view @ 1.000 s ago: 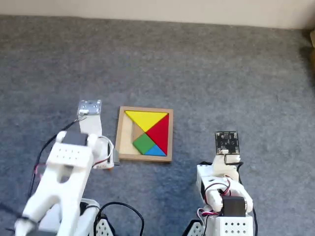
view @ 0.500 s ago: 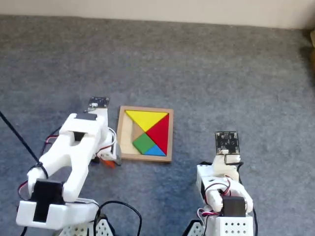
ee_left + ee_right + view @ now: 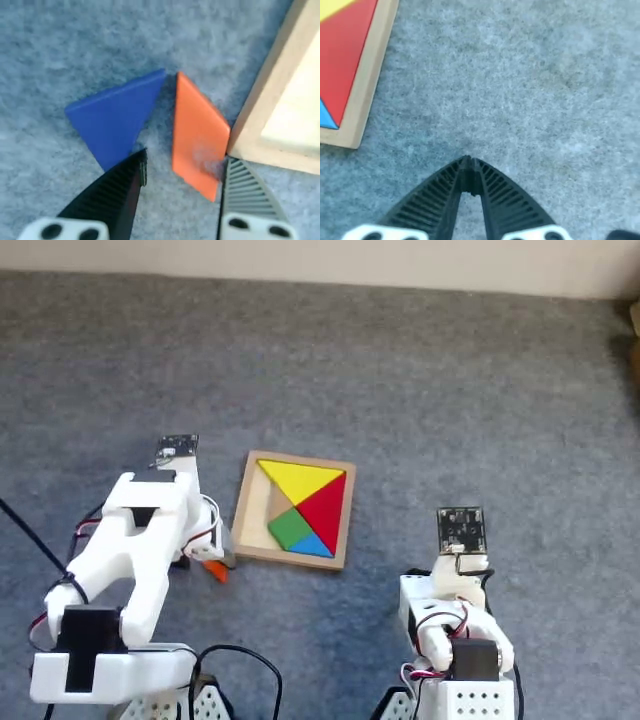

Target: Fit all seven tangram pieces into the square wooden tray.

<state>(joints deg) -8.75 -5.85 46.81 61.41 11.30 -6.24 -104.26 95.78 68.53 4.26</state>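
Observation:
The square wooden tray lies slightly turned on the grey carpet. It holds a yellow triangle, a red triangle, a green piece and a light blue triangle; its left strip is bare wood. An orange parallelogram and a dark blue triangle lie on the carpet just outside the tray's corner. My left gripper is open low over the carpet, its fingers on either side of the orange piece's near end. My right gripper is shut over bare carpet, away from the tray.
The right arm sits folded at the front right. The tray's edge shows in the right wrist view. Open carpet stretches behind and to the right of the tray. A pale wall edge runs along the back.
The left arm came down beside the tray's left edge and then shifted slightly left. The tray has turned a little. The right arm has not moved.

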